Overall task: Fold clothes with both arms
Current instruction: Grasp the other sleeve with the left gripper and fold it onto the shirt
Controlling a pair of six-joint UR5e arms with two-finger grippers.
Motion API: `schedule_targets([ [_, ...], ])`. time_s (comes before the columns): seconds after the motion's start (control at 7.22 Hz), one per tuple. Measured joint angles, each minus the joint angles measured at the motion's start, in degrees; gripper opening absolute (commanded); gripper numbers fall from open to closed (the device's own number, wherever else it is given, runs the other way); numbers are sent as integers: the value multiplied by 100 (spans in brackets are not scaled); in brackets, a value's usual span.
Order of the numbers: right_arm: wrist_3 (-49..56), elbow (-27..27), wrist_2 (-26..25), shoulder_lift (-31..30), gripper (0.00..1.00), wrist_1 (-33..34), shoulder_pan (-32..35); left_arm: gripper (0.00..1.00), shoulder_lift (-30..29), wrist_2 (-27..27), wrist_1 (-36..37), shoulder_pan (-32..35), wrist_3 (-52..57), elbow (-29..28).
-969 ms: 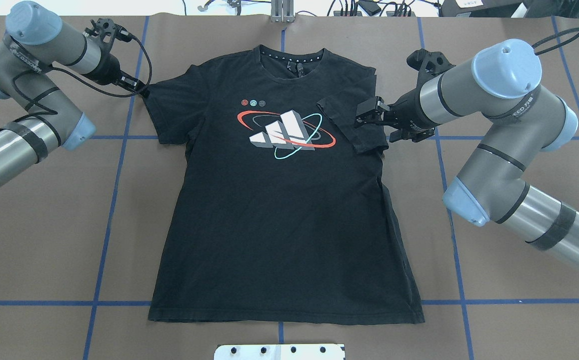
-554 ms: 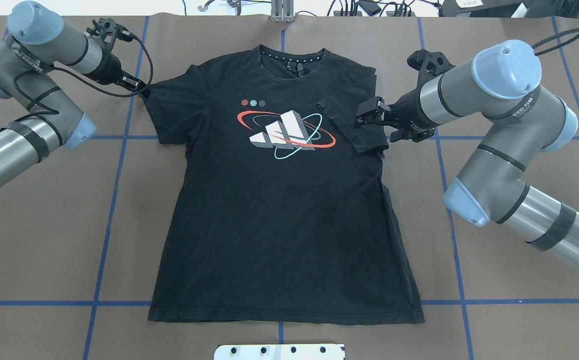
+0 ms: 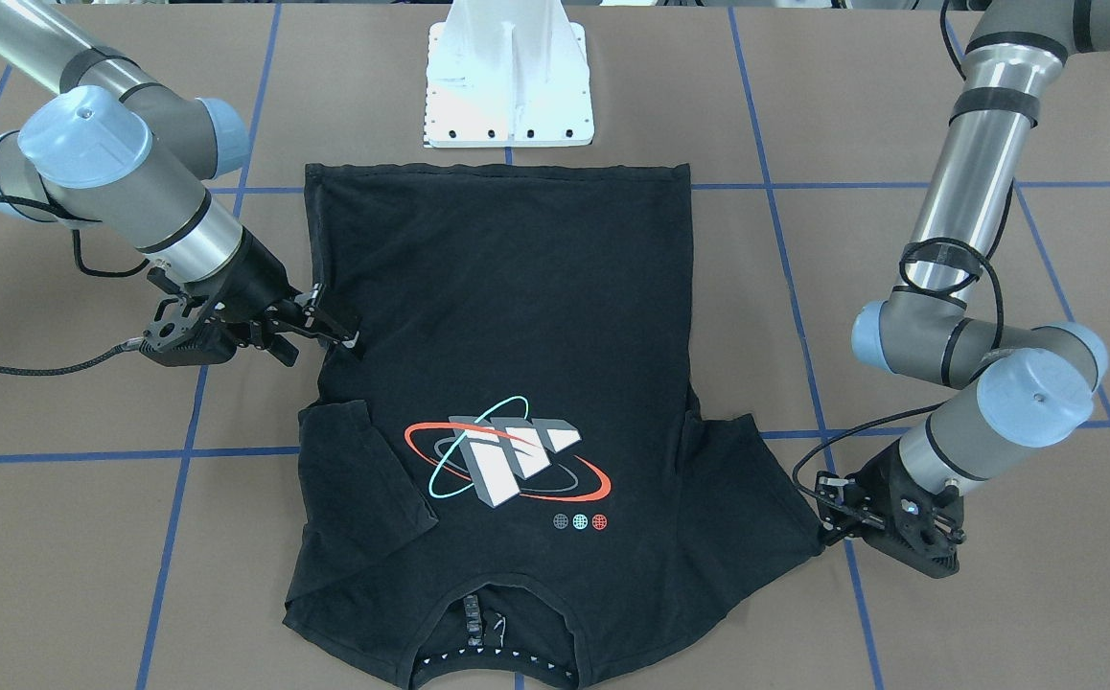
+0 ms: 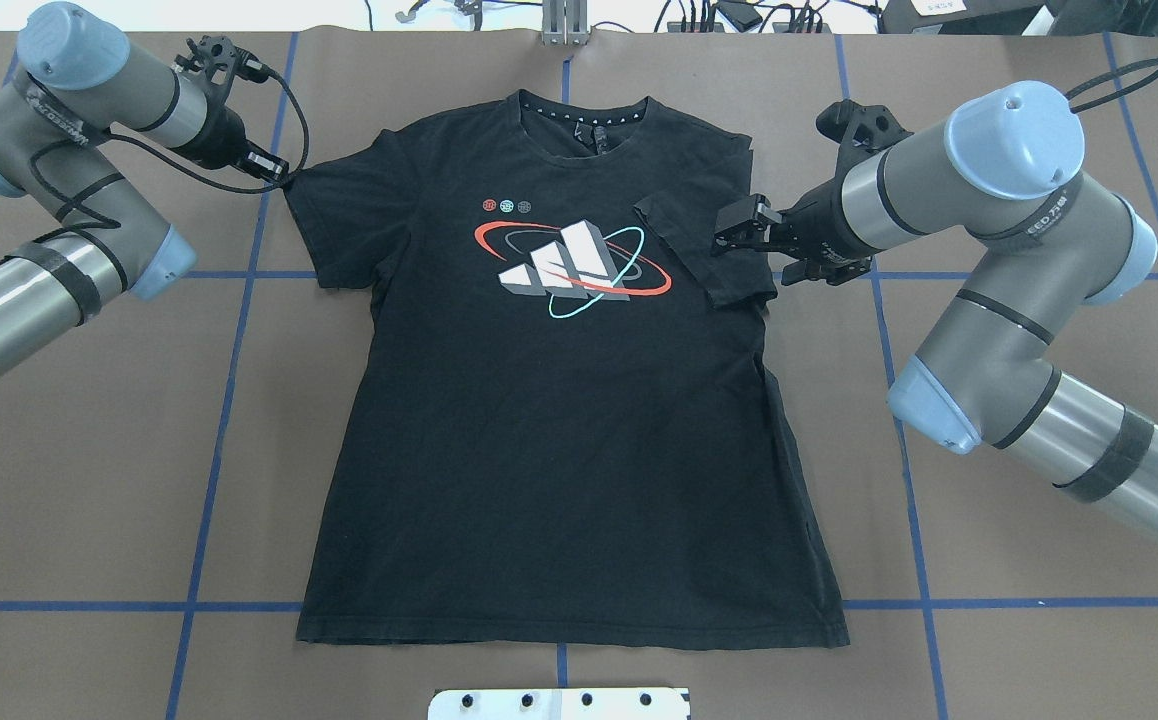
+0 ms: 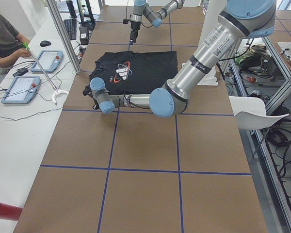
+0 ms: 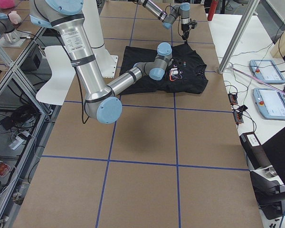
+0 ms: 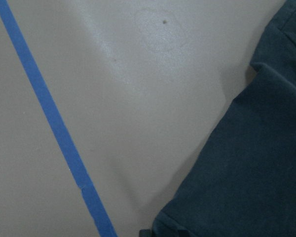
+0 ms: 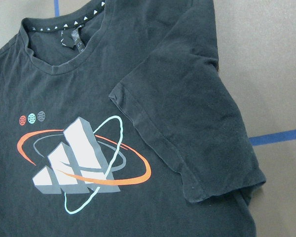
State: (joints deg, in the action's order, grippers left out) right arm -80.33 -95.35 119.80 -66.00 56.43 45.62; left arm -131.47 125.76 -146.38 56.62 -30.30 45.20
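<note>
The black T-shirt [image 4: 559, 450] lies flat, print up, at the centre of the brown table [image 4: 69, 480], whose surface extends well beyond both side seams. The matte knit is lightly creased. One sleeve [image 4: 704, 255] is folded inward. The right hand [image 4: 729, 230] is at its outer edge, fingers apart and holding nothing. The left hand [image 4: 277, 172] meets the opposite sleeve hem; its fingers are closing on it.

Bright, even overhead light, soft faint shadows on the brown desk [image 4: 89, 450], mild sheen on the right arm [image 4: 1089, 440] metal tube, exterior views sharp, left wrist view soft with pale glare, black T-shirt [image 4: 559, 450] showing little fold detail.
</note>
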Motion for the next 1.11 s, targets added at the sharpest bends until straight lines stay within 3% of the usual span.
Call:
schedule_targets([
  [0.28, 0, -23, 20, -13, 100, 0, 12, 0, 23, 80, 24, 27, -386, 373],
  [0.42, 12, -78, 58, -71, 100, 0, 39, 0, 103, 235, 64, 16, -799, 827],
  [0.83, 81, -180, 245, -262, 100, -8, 194, 0, 112, 412, 84, -446, -2712, 1974],
  [1.11, 91, -152, 282, -278, 100, -14, 221, 0, -164, -54, 84, -857, -3253, 1889],
])
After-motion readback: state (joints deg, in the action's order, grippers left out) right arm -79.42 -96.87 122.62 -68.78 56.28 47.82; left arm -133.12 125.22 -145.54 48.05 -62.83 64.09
